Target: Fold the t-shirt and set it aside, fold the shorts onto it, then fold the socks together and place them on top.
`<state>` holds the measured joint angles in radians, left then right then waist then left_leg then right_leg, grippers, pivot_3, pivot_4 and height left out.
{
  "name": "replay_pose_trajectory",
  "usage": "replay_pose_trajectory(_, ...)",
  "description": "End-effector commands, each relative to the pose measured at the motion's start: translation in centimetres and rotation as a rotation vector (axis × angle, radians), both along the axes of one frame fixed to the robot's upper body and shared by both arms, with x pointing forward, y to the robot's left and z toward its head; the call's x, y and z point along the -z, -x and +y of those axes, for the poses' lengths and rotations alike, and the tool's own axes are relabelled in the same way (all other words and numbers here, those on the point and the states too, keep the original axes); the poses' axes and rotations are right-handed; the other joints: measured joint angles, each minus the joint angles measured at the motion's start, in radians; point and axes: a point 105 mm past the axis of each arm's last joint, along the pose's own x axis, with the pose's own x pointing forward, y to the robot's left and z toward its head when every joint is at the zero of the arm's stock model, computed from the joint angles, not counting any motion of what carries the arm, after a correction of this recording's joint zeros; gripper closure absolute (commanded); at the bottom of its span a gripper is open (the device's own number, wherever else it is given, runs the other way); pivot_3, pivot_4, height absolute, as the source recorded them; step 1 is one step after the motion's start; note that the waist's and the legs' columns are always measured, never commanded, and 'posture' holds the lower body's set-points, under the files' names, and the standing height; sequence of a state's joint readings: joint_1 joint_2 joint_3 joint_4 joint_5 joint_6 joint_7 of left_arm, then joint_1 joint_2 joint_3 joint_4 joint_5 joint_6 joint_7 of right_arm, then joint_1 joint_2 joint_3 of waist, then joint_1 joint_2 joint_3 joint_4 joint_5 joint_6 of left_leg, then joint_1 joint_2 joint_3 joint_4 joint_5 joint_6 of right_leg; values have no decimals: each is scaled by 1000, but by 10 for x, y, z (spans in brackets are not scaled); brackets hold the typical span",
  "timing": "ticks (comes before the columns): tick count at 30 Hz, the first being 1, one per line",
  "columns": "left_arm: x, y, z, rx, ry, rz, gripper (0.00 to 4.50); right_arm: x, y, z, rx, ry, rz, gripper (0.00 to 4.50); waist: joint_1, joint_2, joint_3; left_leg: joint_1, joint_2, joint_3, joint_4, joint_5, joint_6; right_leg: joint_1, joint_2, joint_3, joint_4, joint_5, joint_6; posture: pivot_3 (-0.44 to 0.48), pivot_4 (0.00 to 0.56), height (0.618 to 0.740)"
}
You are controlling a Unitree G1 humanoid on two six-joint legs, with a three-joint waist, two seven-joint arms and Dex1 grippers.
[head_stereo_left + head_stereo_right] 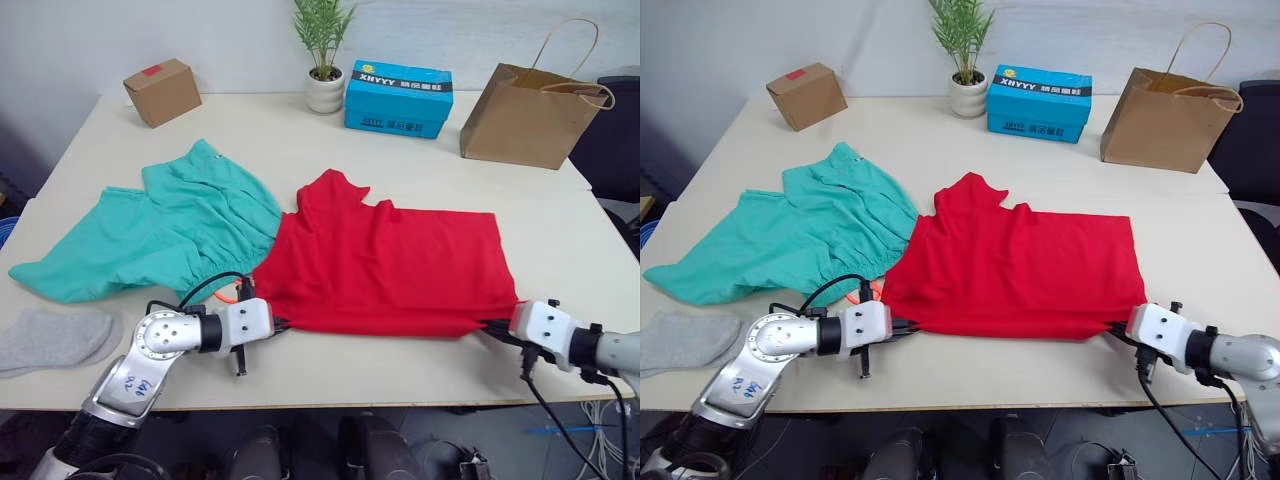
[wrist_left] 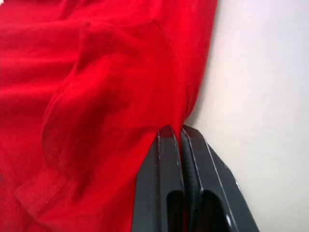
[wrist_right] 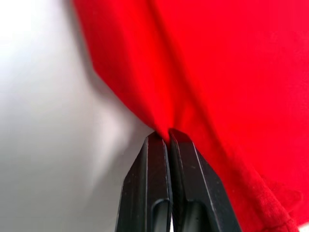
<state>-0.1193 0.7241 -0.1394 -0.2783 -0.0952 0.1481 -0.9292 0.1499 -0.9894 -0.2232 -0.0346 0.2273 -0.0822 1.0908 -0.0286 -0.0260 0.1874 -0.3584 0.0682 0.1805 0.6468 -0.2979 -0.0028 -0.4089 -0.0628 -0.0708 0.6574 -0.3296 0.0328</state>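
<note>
The red t-shirt [image 1: 385,265] lies folded over in the middle of the table, its near edge stretched between both grippers. My left gripper [image 1: 282,323] is shut on the shirt's near left corner [image 2: 159,104]. At the near right corner my right gripper [image 1: 493,326] is shut on the cloth [image 3: 193,72] too. The teal shorts [image 1: 160,228] lie spread to the left, partly under the shirt's left edge, with an orange drawstring [image 1: 226,295] showing near the left gripper. The grey socks [image 1: 50,338] rest at the table's near left edge.
Along the far edge stand a small cardboard box [image 1: 162,91], a potted plant [image 1: 324,50], a blue box [image 1: 398,97] and a brown paper bag [image 1: 530,112]. The table [image 1: 560,235] shows bare to the right of the shirt.
</note>
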Motion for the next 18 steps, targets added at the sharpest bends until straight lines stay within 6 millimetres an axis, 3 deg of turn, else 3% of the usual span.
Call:
replay_pose_trajectory(1, -19, 15, 8, 74, 2, 19, 4500, -25, 20, -4, -32, -33, 128, 4479, 1, 0, 0, 0, 0, 0, 0, 0, 0, -1, 0, 0, 0, 0, 0, 0, 150, 740)
replay_pose_trajectory(6, -15, 41, 6, 141, -41, 117, 4500, -23, 38, -6, -9, -35, 256, 4479, 1, -1, 0, -1, 0, -1, 0, -1, 1, 1, 0, -1, -2, 0, -1, 0, 150, 740)
replay_pose_trajectory(11, 0, 47, 1, 108, -63, 135, 4500, -2, 45, -7, 23, 2, 247, 4479, 3, -1, 0, -1, 0, -1, 0, -2, 2, 0, 0, -1, -3, -1, -1, 0, 150, 740)
replay_pose_trajectory(14, 1, 50, 0, 95, -36, 160, 4500, -1, 45, -6, 66, -88, 248, 4479, 3, -1, 0, -2, 0, -1, 0, -2, 2, 0, 0, -1, -3, -1, -1, 0, 150, 740)
replay_pose_trajectory(15, 1, 51, 1, 94, -31, 168, 4500, 0, 46, -5, 73, -107, 256, 4284, 3, -1, 0, -2, 0, -1, 0, -2, 2, 0, 0, -1, -3, -1, 0, 0, 150, 740)
replay_pose_trajectory(18, -4, 54, 7, 93, -7, 225, 3786, 2, 52, -6, 83, -152, 289, 3571, 2, -1, 0, -2, 0, -1, 0, -2, 2, 0, 0, -1, -3, -1, -1, 0, 150, 740)
